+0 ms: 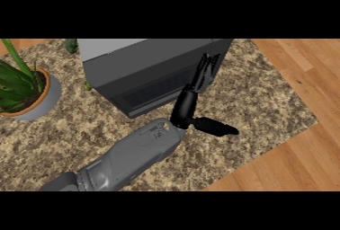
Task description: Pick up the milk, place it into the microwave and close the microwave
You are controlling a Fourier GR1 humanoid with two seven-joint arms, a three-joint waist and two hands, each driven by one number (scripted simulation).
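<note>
The dark grey microwave [143,67] stands at the back middle of the speckled counter [259,103]. Its door lies flush with the body, and the dark window faces me. My left hand [187,108] comes in from the lower left on its grey forearm. Its fingers [204,72] are straight and rest against the right part of the microwave's front, while the thumb [216,127] sticks out to the right. The hand is open and holds nothing. No milk shows anywhere in the view. My right hand is out of sight.
A green plant in a grey and orange pot [36,96] stands at the left, close to the microwave. A wooden surface [299,152] borders the counter on the right and lower right.
</note>
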